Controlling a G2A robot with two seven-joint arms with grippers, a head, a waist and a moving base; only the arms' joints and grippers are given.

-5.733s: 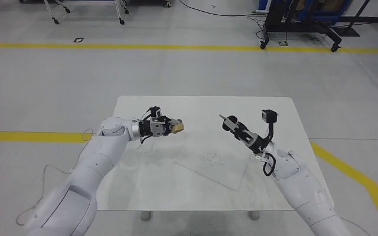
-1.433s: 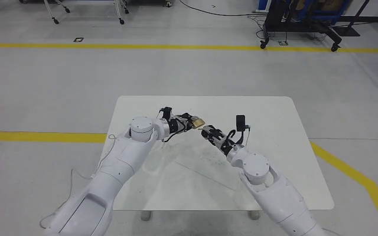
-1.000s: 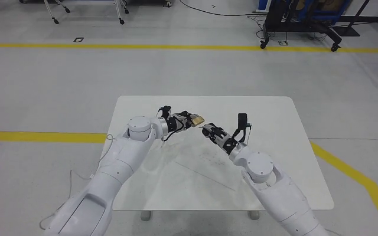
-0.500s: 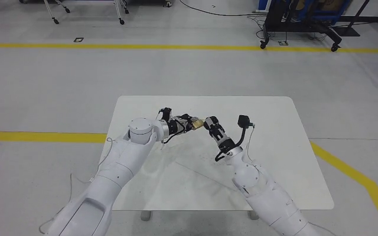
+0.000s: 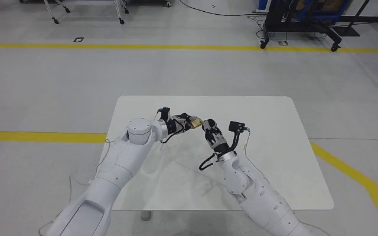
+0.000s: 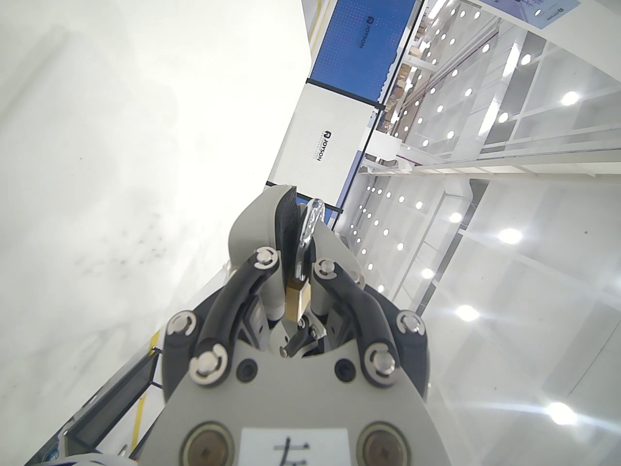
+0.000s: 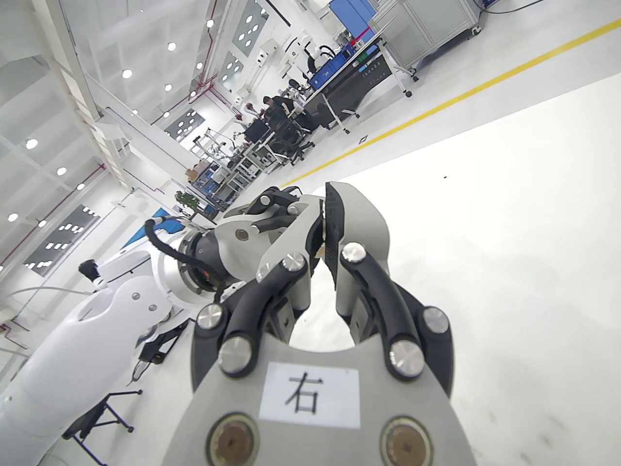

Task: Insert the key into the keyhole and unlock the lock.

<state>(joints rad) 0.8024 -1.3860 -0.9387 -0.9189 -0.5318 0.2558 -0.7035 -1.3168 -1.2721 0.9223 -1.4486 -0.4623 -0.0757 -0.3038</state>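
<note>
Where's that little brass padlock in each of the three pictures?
Top view: padlock above mid-table, in the left pincer.
Left wrist view: clamped between that pincer's fingers.
Right wrist view: just a tan sliver beyond the right pincer.
Shared landmark: the left pincer.

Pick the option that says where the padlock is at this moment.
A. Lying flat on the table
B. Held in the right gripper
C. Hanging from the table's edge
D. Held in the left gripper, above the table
D: the left wrist view shows the brass padlock clamped between the fingers of the left gripper. The top view shows it raised over the table, with the right gripper close beside it.
</note>
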